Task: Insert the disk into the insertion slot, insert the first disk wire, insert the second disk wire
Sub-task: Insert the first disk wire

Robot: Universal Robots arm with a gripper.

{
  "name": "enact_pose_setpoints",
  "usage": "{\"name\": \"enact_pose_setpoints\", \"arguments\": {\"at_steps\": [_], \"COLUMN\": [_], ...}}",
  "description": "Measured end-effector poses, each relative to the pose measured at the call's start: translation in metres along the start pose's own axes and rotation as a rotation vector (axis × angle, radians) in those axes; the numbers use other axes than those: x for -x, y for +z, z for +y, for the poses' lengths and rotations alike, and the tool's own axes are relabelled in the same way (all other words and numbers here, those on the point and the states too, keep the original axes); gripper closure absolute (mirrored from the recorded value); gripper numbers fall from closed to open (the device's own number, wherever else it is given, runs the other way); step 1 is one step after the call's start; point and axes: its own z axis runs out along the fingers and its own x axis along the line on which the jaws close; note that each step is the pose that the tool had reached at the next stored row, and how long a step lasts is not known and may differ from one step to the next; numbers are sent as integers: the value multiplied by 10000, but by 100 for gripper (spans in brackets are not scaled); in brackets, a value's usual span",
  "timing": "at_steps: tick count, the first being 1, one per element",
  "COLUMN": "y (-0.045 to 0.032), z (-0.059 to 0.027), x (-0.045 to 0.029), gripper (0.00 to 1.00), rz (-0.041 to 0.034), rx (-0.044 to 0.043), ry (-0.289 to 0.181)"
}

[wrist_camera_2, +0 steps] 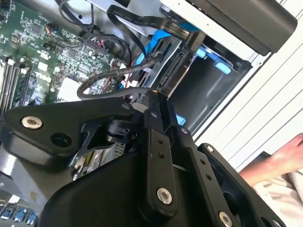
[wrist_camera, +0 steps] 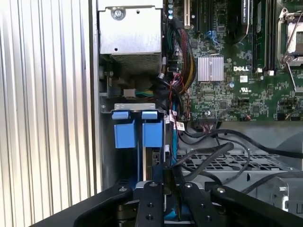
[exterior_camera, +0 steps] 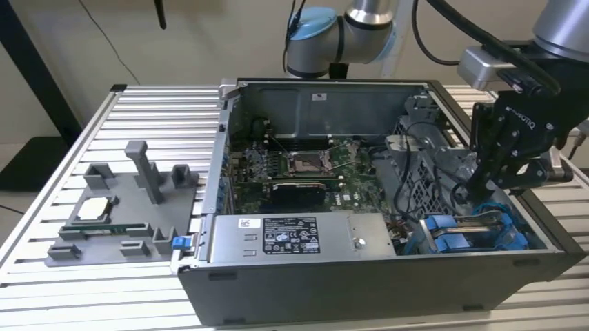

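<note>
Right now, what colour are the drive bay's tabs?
Bright blue tabs, clearest in the first wrist view.

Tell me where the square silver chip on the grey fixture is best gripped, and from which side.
Probably by two opposite edges, coming straight down from above. The chip lies flat and thin on the grey fixture, so only its rim offers a pinch, and the tall post stands close on the exterior view's right.

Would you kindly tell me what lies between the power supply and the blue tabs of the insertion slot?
A bundle of loose wires fills the gap between the power supply and the insertion slot, seen in the exterior view.
</note>
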Motion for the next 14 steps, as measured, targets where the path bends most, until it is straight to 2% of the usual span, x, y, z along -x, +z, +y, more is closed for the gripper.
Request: {"name": "enact_pose_setpoints", "arguments": {"at_steps": [4,14], "y": [21,21], "z": [-2,-2], "x": [-33,-33], "gripper": [100,100], "rz": [-68,-72], "rx": [-26,-26], "ry": [0,0]}}
